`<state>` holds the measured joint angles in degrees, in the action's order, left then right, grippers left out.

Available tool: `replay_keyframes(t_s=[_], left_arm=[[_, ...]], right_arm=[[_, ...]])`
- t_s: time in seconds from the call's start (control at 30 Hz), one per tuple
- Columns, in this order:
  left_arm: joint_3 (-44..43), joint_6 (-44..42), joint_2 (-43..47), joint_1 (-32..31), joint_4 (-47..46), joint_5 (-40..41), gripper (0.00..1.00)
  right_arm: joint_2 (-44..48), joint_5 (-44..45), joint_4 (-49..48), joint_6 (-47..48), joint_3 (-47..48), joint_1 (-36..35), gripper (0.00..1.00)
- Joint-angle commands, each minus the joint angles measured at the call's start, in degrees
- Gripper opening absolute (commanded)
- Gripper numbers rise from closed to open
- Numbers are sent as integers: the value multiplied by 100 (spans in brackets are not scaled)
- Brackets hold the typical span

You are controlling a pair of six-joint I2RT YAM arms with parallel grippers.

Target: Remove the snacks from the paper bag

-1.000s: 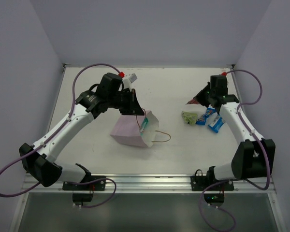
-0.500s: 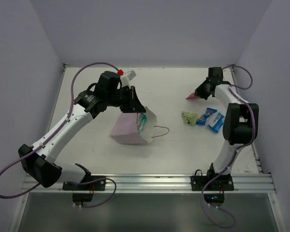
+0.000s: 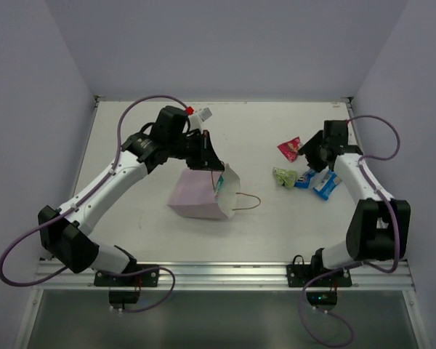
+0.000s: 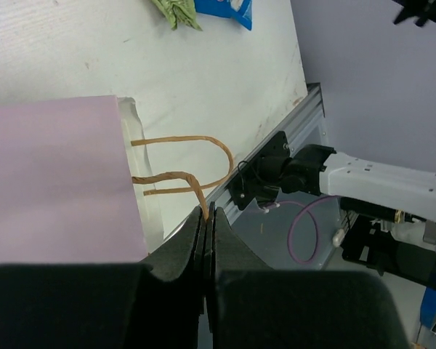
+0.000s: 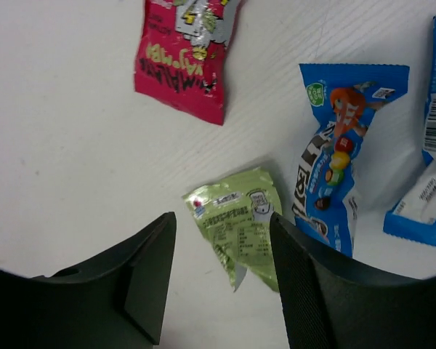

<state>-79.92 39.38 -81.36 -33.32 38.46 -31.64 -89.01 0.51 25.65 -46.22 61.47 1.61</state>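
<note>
Peeking from the paper bag (image 3: 192, 198), a packet (image 3: 217, 186) is mostly hidden; left pincer (image 4: 206, 212) clamps handle (image 4: 182, 176), right pincer (image 5: 221, 218) gapes.

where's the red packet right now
In the top view the red-pink packet lies flat on the right side of the table, just beyond the light green packet, left of the right gripper.

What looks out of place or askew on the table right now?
The paper bag lies tipped on its side rather than upright, a teal packet showing at its mouth; the left end effector is shut on one cord handle.
</note>
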Motion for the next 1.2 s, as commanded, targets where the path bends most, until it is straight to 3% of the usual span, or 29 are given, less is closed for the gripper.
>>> replay_keyframes(t_s=[0.0,0.2,0.33,0.47,0.83,1.17], left_arm=[[-252,-158,-134,54,-347,-386,0],[-436,-395,-494,63,-366,-440,0],[-489,-501,-626,97,-419,-300,0],[-586,-580,-662,98,-252,-282,0],[-823,-764,-732,203,258,-361,0],[-999,-774,-714,300,575,-308,0]], right_arm=[[1173,21,107,95,-135,-99,56],[2229,-902,-50,-27,-284,-1003,44],[2485,-1738,-1270,-808,-1170,-1758,36],[2398,-1809,-1755,-1178,-1444,-2322,31],[1589,-1678,-2529,-1680,-1252,-3631,32],[1027,-1019,-2749,-1663,-1059,-4177,40]])
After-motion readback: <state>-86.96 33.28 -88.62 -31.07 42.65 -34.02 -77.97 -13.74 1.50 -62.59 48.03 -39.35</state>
